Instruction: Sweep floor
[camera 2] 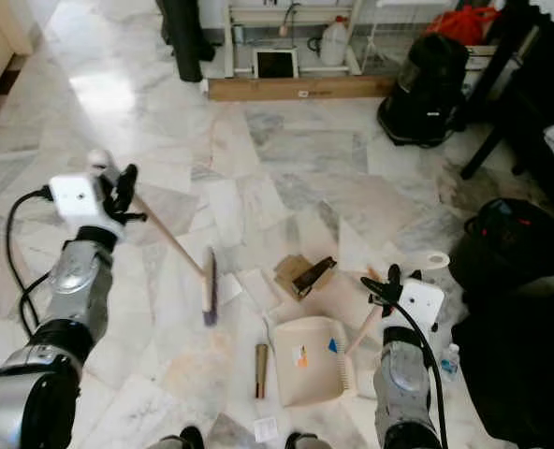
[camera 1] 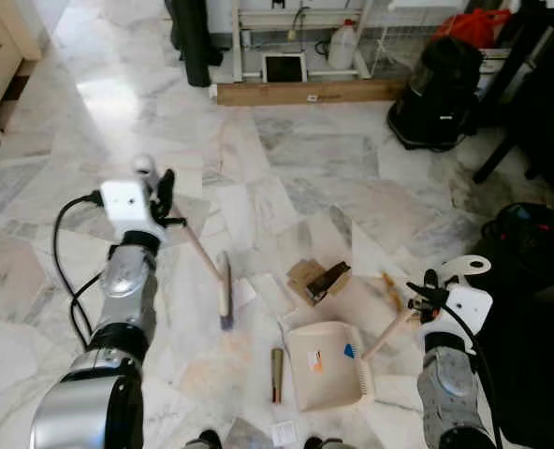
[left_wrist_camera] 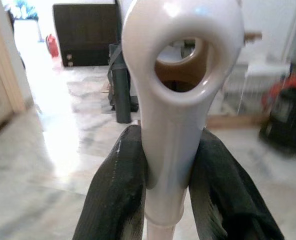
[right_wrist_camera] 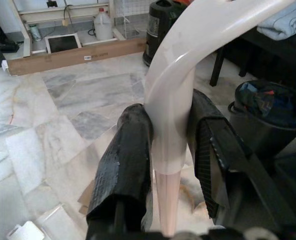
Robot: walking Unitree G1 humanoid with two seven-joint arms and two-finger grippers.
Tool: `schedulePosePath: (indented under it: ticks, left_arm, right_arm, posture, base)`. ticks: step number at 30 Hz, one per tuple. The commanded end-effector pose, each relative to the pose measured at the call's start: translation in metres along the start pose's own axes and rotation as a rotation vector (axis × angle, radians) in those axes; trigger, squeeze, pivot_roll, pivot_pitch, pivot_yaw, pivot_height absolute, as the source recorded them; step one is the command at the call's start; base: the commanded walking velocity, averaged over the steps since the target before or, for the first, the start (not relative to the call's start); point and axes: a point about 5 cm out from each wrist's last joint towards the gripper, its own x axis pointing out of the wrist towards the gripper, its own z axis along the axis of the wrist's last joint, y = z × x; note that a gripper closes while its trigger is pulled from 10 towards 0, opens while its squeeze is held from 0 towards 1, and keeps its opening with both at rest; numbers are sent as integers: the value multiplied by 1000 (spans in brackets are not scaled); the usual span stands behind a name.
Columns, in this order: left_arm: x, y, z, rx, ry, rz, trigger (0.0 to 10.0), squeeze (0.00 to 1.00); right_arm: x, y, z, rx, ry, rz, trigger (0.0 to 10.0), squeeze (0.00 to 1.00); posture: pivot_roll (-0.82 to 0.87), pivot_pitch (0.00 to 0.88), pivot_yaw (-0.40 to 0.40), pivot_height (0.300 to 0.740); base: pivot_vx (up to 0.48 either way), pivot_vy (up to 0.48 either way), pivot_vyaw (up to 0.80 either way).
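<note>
floor (camera 1: 314, 159): polished marble slabs, glossy, grey-veined, throwing window glare. broom (camera 1: 223, 285): pale wooden stick, glossy cream plastic cap. dustpan (camera 1: 326, 365): smooth matt cream plastic, wood-toned handle. scrap (camera 1: 307, 277): brown cardboard, matt. left gripper (left_wrist_camera: 168, 200), right gripper (right_wrist_camera: 174, 172): fingers in matt black, finely textured rubber. arms brushed silver metal.

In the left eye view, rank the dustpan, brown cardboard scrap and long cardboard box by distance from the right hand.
1. Dustpan, on the floor just left of the right hand.
2. Brown cardboard scrap, farther left, mid-floor.
3. Long cardboard box, along the far shelf.
</note>
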Motion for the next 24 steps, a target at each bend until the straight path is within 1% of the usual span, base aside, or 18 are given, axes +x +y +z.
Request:
schedulePosePath:
  ticks: [1, 2, 3, 5, 6, 7, 8, 9, 10, 12, 13, 15, 16, 17, 20, 22, 23, 24]
  left_arm:
    - [-4, 0, -1, 102, 11, -53, 10000, 0]
    - [-5, 0, -3, 116, 23, -59, 10000, 0]
    - [-9, -2, -12, 188, 87, -98, 10000, 0]
    - [-13, -5, -18, 231, 134, -138, 10000, 0]
    - [-15, -8, -24, 223, 178, -154, 10000, 0]
    - [-21, -13, -35, 254, 261, -187, 10000, 0]
    - [-21, -13, -35, 254, 261, -187, 10000, 0]
    - [-26, -18, -44, 242, 331, -204, 10000, 0]
    - [-30, -24, -51, 206, 390, -213, 10000, 0]
    - [-30, -27, -54, 212, 406, -217, 10000, 0]
    - [-29, -30, -55, 158, 421, -193, 10000, 0]
    - [-26, -34, -54, 88, 419, -163, 10000, 0]
    - [-23, -39, -53, 31, 412, -142, 10000, 0]
    - [-23, -39, -53, 31, 412, -142, 10000, 0]
    - [-16, -47, -47, -80, 387, -108, 10000, 0]
    - [-13, -53, -45, -144, 390, -99, 10000, 0]
    - [-12, -55, -45, -164, 400, -98, 10000, 0]
    - [-12, -55, -45, -164, 400, -98, 10000, 0]
  right_arm:
    - [-29, -3, -48, -9, 269, -13, 10000, 0]
    - [-29, -3, -48, -8, 269, -13, 10000, 0]
    - [-28, -3, -47, -8, 268, -15, 10000, 0]
    - [-27, -4, -47, -7, 265, -19, 10000, 0]
    - [-27, -5, -47, -8, 264, -23, 10000, 0]
    - [-28, -8, -47, -8, 264, -31, 10000, 0]
    - [-28, -8, -47, -8, 264, -31, 10000, 0]
    - [-28, -10, -47, -9, 264, -37, 10000, 0]
    - [-29, -11, -48, -11, 264, -40, 10000, 0]
    - [-30, -12, -48, -14, 264, -42, 10000, 0]
    - [-30, -13, -49, -15, 264, -43, 10000, 0]
    - [-31, -15, -49, -17, 264, -46, 10000, 0]
    - [-31, -16, -49, -18, 263, -50, 10000, 0]
    - [-31, -16, -49, -18, 263, -50, 10000, 0]
    - [-32, -19, -49, -18, 257, -62, 10000, 0]
    - [-33, -22, -49, -19, 255, -69, 10000, 0]
    - [-33, -23, -50, -20, 254, -73, 10000, 0]
    - [-33, -23, -50, -20, 254, -73, 10000, 0]
  posture:
    - [-82, 128, 19, 740]
    - [-79, 123, 21, 740]
    - [-80, 117, 26, 740]
    - [-82, 117, 27, 740]
    - [-83, 117, 27, 740]
    - [-85, 118, 27, 740]
    - [-85, 118, 27, 740]
    - [-89, 124, 24, 740]
    - [-90, 128, 24, 740]
    - [-92, 134, 23, 740]
    - [-96, 138, 24, 740]
    - [-100, 140, 25, 740]
    - [-107, 145, 28, 740]
    - [-107, 145, 28, 740]
    - [-129, 154, 35, 740]
    - [-133, 157, 36, 740]
    - [-136, 159, 38, 740]
    - [-136, 159, 38, 740]
  base:
    - [0, 0, 0]
    - [0, 0, 0]
    - [0, 0, 0]
    - [0, 0, 0]
    - [0, 0, 0]
    - [0, 0, 0]
    - [0, 0, 0]
    - [0, 0, 0]
    - [0, 0, 0]
    - [0, 0, 0]
    - [0, 0, 0]
    - [0, 0, 0]
    - [0, 0, 0]
    - [0, 0, 0]
    - [0, 0, 0]
    - [0, 0, 0]
    - [0, 0, 0]
    - [0, 0, 0]
